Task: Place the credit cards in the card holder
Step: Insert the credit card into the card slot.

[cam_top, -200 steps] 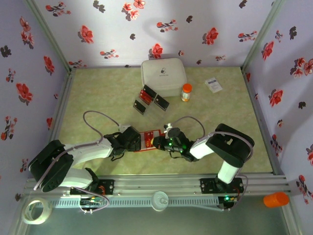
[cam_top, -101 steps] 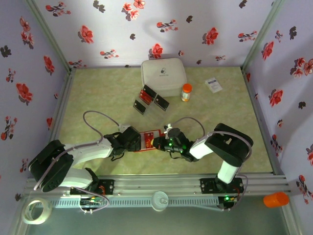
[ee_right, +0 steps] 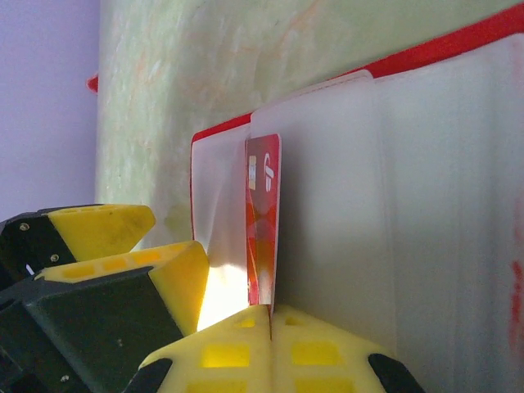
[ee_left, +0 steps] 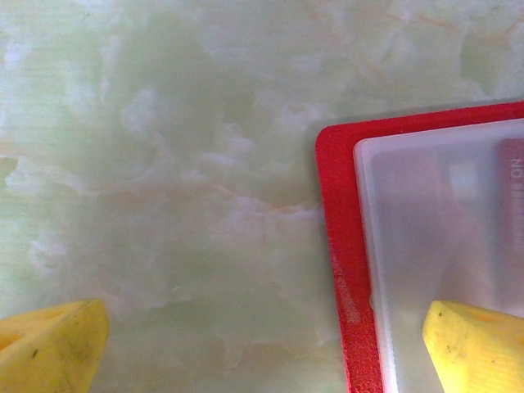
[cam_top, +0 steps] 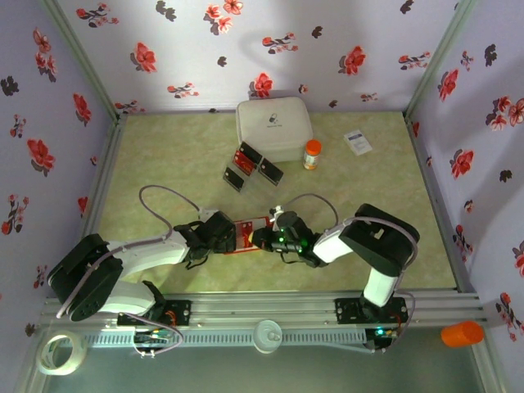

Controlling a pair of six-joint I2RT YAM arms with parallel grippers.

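The red card holder (cam_top: pixel 246 232) lies open on the table between the two arms, pale pocket side (ee_left: pixel 434 221) up. My right gripper (ee_right: pixel 270 315) is shut on a red credit card (ee_right: pixel 264 213), held on edge with its far end at the mouth of a pale pocket (ee_right: pixel 327 180). My left gripper (ee_left: pixel 262 352) is open and straddles the holder's left edge (ee_left: pixel 337 246); one yellow fingertip (ee_left: pixel 475 344) rests on the pocket side, the other (ee_left: pixel 49 348) over bare table. From above, the left gripper (cam_top: pixel 223 233) and right gripper (cam_top: pixel 264 237) face each other across the holder. Another red card (cam_top: pixel 244 158) lies farther back.
Three small black cards (cam_top: pixel 233 178) (cam_top: pixel 271 171) lie beside the far card. Behind them stand a big white lidded box (cam_top: pixel 274 127) and an orange-capped bottle (cam_top: pixel 311 154); a small white printed box (cam_top: pixel 357 142) is at the back right. Flowered walls enclose the table.
My right gripper has slid a little to the left with the card, further over the holder. The left gripper has stayed in place and open.
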